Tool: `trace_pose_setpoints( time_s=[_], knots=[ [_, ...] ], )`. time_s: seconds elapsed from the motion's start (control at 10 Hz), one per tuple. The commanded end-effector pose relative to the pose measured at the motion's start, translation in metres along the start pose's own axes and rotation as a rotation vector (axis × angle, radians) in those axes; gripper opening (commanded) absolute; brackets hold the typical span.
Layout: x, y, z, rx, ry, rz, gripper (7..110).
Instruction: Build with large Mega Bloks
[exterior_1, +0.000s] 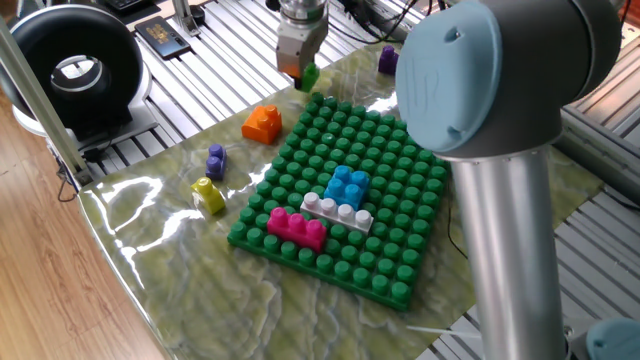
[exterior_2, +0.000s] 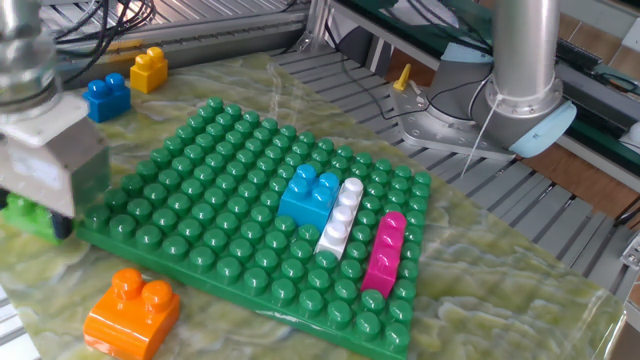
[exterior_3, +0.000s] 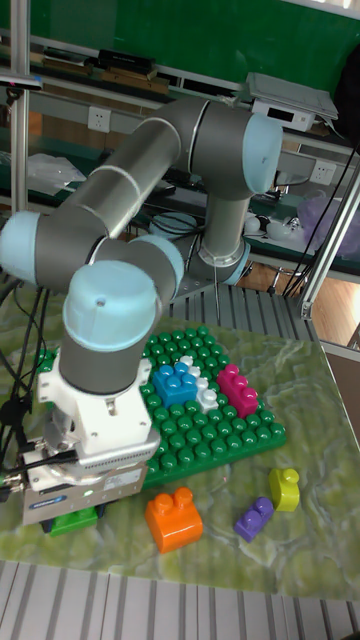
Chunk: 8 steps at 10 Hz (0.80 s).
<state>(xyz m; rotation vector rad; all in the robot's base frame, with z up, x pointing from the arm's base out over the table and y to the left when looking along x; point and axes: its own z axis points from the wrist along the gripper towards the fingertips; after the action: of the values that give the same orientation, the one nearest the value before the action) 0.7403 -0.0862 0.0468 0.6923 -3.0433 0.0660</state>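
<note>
While the green brick (exterior_2: 32, 216) sits pinched in the fingers of the gripper (exterior_1: 301, 76), just off the baseplate (exterior_1: 390, 170) edge, carrying it level matters: line its sockets squarely over free studs beside the blue brick (exterior_1: 348, 185), then press straight down.

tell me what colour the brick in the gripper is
Green. The brick held in the gripper shows best in one fixed view, beside the baseplate's far corner.

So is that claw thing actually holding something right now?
Yes. The gripper has a green brick clamped between its fingers, just off the baseplate's far corner. The gripper body hides exactly where on the brick they press.
</note>
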Motion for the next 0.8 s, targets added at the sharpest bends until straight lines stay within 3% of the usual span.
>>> trace_pose_setpoints(
  time_s=[0.0, 0.3, 0.5, 0.7],
  knots=[
    [0.013, 0.041, -0.041, -0.023, 0.010, 0.031, 22],
    [0.044, 0.083, -0.064, -0.051, 0.013, 0.035, 22],
    [0.054, 0.096, -0.066, -0.076, 0.015, 0.022, 22],
    [0.056, 0.097, -0.064, -0.073, 0.027, 0.019, 22]
  ],
)
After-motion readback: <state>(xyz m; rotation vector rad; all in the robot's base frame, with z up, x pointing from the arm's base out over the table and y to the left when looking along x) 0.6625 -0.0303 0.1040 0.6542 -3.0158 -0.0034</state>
